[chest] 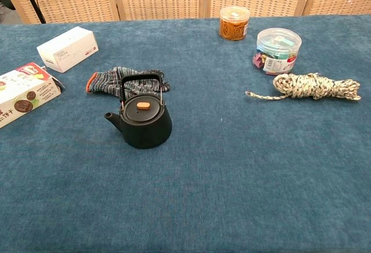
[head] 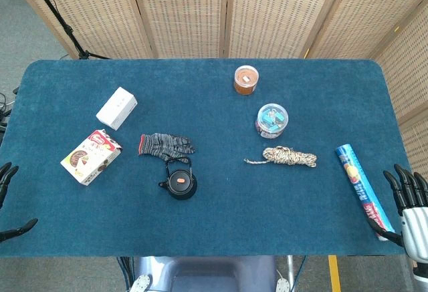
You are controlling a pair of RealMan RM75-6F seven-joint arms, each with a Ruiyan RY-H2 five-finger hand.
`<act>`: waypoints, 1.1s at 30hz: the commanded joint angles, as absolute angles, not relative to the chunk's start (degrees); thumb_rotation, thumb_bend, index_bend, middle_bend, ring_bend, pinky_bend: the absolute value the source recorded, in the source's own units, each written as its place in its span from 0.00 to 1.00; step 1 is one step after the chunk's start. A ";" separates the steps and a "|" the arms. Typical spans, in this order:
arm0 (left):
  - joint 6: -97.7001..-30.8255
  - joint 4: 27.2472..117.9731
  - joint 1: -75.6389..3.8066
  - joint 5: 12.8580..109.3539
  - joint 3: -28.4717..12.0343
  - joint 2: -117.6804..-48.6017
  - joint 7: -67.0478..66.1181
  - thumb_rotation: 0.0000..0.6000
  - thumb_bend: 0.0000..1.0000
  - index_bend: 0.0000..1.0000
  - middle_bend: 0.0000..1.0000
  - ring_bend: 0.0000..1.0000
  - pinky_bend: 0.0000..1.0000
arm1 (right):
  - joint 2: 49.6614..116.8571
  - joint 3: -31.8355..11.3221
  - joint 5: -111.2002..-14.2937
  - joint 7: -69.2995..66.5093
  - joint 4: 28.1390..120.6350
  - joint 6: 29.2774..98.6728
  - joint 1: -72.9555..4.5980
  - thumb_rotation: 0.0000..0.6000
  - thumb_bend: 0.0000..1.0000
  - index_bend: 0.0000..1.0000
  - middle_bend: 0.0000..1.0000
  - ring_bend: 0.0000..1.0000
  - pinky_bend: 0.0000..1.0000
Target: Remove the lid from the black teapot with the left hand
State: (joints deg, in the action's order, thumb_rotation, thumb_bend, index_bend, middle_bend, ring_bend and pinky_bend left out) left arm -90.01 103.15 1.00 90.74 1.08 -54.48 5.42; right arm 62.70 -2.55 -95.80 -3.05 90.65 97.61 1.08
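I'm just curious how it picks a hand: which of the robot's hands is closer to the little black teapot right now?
Left. The left hand sits at the table's left edge, nearer the black teapot; the right hand is at the far right edge, beyond the rope.

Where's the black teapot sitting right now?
Head view: black teapot stands left of table centre, lid on, just in front of the striped glove, well right of the left hand.

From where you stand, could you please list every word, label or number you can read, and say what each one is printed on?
None of the print can be read in either view.
White box: a small red mark and faint lines, too small.
Cookie box: red logo and dark characters, blurred.
Blue tube: large lettering along its side, not legible.
Clip jar: paper label, too small.
Rubber band jar: no visible text.
Black teapot: no text.
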 commanded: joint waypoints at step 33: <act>-59.02 117.61 -29.66 64.83 -11.12 -73.35 -33.36 1.00 0.22 0.36 0.00 0.00 0.00 | 60.73 -2.77 -94.11 -8.63 90.82 95.98 0.62 1.00 0.07 0.00 0.00 0.00 0.00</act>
